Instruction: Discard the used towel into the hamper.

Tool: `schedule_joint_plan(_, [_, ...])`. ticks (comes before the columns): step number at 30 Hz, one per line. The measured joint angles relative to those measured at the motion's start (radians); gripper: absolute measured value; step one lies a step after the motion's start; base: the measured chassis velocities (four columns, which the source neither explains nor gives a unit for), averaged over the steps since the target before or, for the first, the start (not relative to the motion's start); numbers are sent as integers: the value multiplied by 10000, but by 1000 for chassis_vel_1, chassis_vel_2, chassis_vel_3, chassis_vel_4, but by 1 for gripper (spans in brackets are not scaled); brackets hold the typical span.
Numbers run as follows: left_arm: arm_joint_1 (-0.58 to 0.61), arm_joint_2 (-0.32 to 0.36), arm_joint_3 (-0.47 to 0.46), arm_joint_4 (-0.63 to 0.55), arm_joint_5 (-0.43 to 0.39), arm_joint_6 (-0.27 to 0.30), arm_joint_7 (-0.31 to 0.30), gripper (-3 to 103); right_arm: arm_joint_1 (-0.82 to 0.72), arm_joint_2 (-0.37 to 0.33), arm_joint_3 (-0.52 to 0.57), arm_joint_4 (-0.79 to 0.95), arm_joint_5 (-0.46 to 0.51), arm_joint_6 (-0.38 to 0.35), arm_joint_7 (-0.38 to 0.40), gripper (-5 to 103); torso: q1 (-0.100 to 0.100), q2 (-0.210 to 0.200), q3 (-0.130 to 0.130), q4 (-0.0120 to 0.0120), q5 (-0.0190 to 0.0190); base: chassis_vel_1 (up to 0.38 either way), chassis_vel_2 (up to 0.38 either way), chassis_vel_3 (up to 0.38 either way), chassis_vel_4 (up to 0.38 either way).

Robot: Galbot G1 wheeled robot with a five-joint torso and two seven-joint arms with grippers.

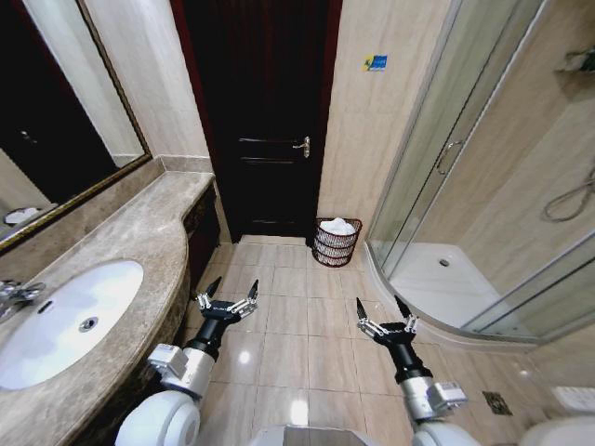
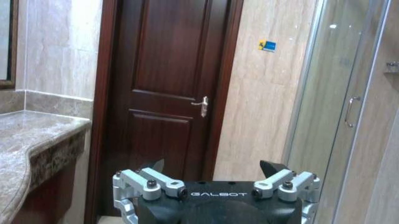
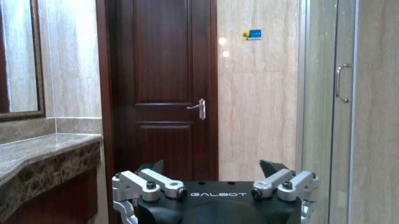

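The hamper (image 1: 337, 242) stands upright on the tiled floor (image 1: 297, 325) at the far end of the bathroom, in the corner between the dark wooden door (image 1: 265, 111) and the near edge of the glass shower enclosure (image 1: 446, 186). Its long axis runs vertical, its open mouth faces up, and its openwork sides narrow slightly toward the base. A white towel (image 1: 338, 226) already lies bunched in the top, mounded just above the rim, so the discarding looks done or nearly so. Both arms are held low and forward over bare tiles, well short of the basket, a carried pose that seems to suit driving rather than reaching. The left gripper (image 1: 229, 296) hovers near the front of the marble vanity (image 1: 139, 242) with its oval basin (image 1: 65, 321), jaws spread apart and holding nothing. The right gripper (image 1: 386, 311) hovers to the right, toward the shower tray, jaws likewise spread and empty. Both wrist views look ahead past the spread fingers to the door with its lever handle (image 2: 200, 104).
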Motion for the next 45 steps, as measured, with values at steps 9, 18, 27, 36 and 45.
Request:
schedule_joint_plan(9, [0, 0, 0, 0, 0, 0, 0, 100, 0, 0, 0, 0, 0, 0, 0, 100, 2, 0, 0, 0, -2, 0, 0, 0, 0])
schedule_joint_plan(18, [0, 0, 0, 0, 0, 0, 0, 100, 0, 0, 0, 0, 0, 0, 0, 100, 2, 0, 0, 0, -2, 0, 0, 0, 0])
schedule_joint_plan(27, [0, 0, 0, 0, 0, 0, 0, 100, 0, 0, 0, 0, 0, 0, 0, 100, 2, 0, 1, 0, -2, 0, 0, 0, 0])
schedule_joint_plan(36, [0, 0, 0, 0, 0, 0, 0, 100, 0, 0, 0, 0, 0, 0, 0, 100, 3, 0, 1, 0, -2, 0, 0, 0, 0])
schedule_joint_plan(45, [0, 0, 0, 0, 0, 0, 0, 100, 0, 0, 0, 0, 0, 0, 0, 100, 3, 0, 1, 0, -2, 0, 0, 0, 0])
